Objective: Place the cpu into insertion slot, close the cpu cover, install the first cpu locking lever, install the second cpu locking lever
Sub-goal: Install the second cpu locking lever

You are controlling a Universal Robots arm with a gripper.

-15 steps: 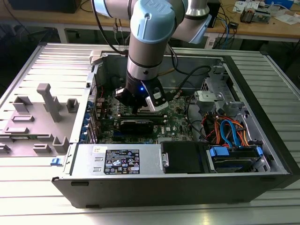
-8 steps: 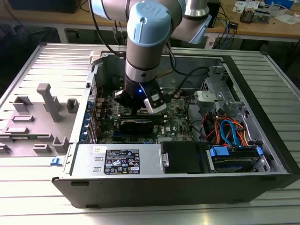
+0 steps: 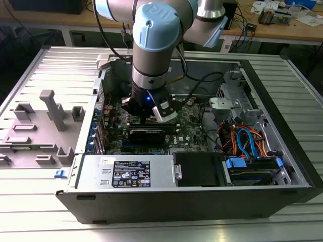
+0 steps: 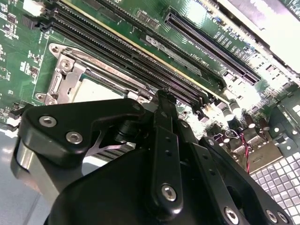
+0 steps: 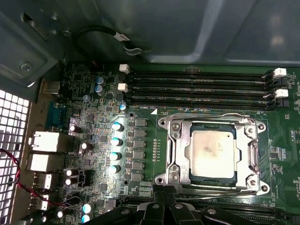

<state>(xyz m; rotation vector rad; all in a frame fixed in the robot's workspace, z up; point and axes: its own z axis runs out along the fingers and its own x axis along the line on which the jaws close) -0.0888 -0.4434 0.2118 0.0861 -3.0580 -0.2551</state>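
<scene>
one cpu (image 5: 212, 153) sits under the closed cpu cover (image 5: 174, 151); the jaws are shut.

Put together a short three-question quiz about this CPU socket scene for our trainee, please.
1. True or false: the cpu lies in the insertion slot.
2. How does the cpu cover sit? A) swung open, B) closed flat around the chip, C) removed from the board.
3. Fill in: in the exterior view, the end effector hovers inside the open computer ____.

Key: 1 true, its grey top shows through the frame's cut-out. 2 B. 3 case, above the green motherboard.
</scene>
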